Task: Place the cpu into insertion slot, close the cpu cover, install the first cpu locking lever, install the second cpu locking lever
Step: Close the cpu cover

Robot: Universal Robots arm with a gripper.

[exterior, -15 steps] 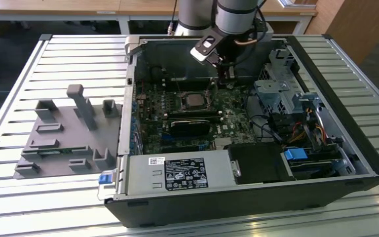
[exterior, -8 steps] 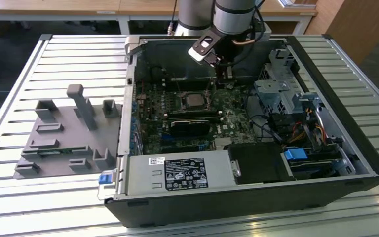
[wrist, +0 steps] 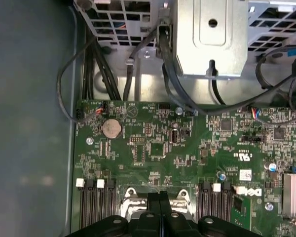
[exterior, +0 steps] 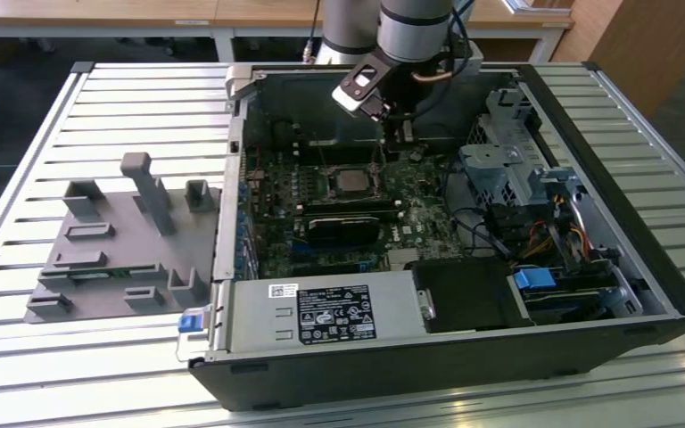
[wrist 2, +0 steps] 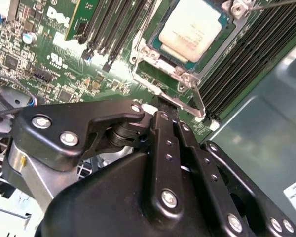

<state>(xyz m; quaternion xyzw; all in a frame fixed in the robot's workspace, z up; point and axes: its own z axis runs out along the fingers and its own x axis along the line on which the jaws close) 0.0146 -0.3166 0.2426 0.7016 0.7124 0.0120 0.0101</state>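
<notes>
The cpu (wrist 2: 195, 27) lies flat in the insertion slot (exterior: 333, 182), pale silver top up, on the green board (wrist: 153, 148) inside the open computer case (exterior: 438, 379). The cpu cover (wrist 2: 163, 59) stands open at the slot's edge, and the chip's top lies uncovered. A thin metal lever (wrist 2: 199, 101) runs along one side of the slot, and a second thin rod (wrist 2: 276, 4) leaves the slot's opposite corner. I cannot tell whether either one is latched.

The pincer (wrist 2: 163, 106) hangs just beside the slot, at the edge where the first lever runs. Its black fingers (wrist: 155, 200) are clenched, pressed together with no gap showing in either wrist view. The tips sit at a flat silver strip (wrist 2: 180, 101) by the slot's edge. Whether that strip is pinched between them cannot be told.

Long black memory slots (wrist 2: 246, 54) flank the insertion slot on both sides. Further from the slot on the board lies a round coin cell (wrist: 112, 129). Beyond the board's edge, black cables (wrist: 170, 79) trail below a grey metal drive cage (wrist: 212, 34).

In the exterior view the arm (exterior: 414, 31) comes down into the case just behind the slot. A labelled grey power supply (exterior: 318, 312) sits in front of the slot, at the case's near wall. Well apart from the slot, outside the case toward the exterior view's left, a grey moulded fixture (exterior: 104, 259) stands on the slatted surface (exterior: 140, 116).
</notes>
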